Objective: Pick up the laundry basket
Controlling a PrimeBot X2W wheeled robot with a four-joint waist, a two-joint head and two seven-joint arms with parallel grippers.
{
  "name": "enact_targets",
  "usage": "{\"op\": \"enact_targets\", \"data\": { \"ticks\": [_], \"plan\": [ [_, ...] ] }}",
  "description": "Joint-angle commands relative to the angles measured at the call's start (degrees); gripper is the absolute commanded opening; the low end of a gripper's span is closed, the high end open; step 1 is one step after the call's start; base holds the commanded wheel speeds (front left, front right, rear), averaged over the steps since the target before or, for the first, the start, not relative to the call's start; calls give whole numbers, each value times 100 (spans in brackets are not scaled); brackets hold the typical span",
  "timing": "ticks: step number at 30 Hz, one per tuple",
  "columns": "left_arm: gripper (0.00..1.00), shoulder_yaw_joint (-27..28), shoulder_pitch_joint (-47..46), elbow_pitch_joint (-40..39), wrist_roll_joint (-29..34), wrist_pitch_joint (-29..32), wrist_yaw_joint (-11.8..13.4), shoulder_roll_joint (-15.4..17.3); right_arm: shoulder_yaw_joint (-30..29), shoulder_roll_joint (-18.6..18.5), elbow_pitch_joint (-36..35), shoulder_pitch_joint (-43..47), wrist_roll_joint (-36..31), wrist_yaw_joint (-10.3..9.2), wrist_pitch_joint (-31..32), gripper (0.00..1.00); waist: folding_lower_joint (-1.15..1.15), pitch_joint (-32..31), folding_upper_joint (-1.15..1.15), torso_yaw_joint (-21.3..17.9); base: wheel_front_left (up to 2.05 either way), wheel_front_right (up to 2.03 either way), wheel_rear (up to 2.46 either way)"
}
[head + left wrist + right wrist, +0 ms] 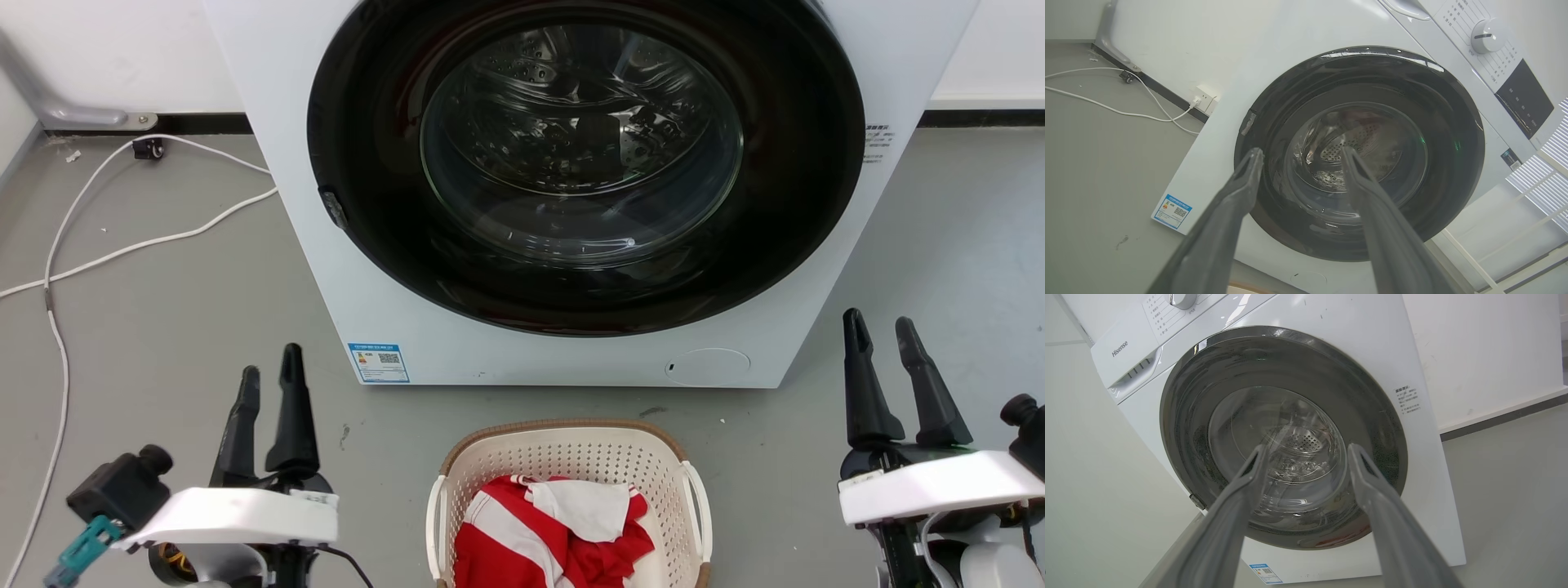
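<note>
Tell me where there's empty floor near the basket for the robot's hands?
Bare floor lies on both sides of the basket: between it and the left gripper, and between it and the right gripper. The strip before the washing machine is narrow; a cable crosses far left.

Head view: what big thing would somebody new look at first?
The washing machine grabs the eye first: its huge round dark door fills the top middle. Right below it sits the laundry basket with red and white cloth inside. The left gripper and right gripper stand at either side of the basket, jaws open.
</note>
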Motion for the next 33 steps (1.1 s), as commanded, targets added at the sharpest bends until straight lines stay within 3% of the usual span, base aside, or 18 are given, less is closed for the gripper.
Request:
{"op": "enact_targets", "data": {
  "ticks": [1, 6, 14, 33],
  "plan": [
    [100, -112, 1, -160, 388, -73, -42, 22, 9, -9, -82, 11, -284, 12, -71, 100, 0, 3, 0, 0, 0, 0, 0],
    [100, -375, 77, -187, 1084, -159, -77, 21, -18, -8, -11, 73, -640, 12, -152, 100, 0, 11, 0, -5, 0, 0, 0],
    [100, -763, 132, -103, 1825, -260, 82, 172, -48, -6, 103, 127, -1159, 12, -256, 100, 0, 17, 0, -14, 0, 0, 0],
    [100, -1778, 72, -169, 3031, -544, 973, 735, -40, -1, 305, 155, -2320, 13, -542, 100, 0, 34, 0, -31, 0, 0, 0]
  ]
}}
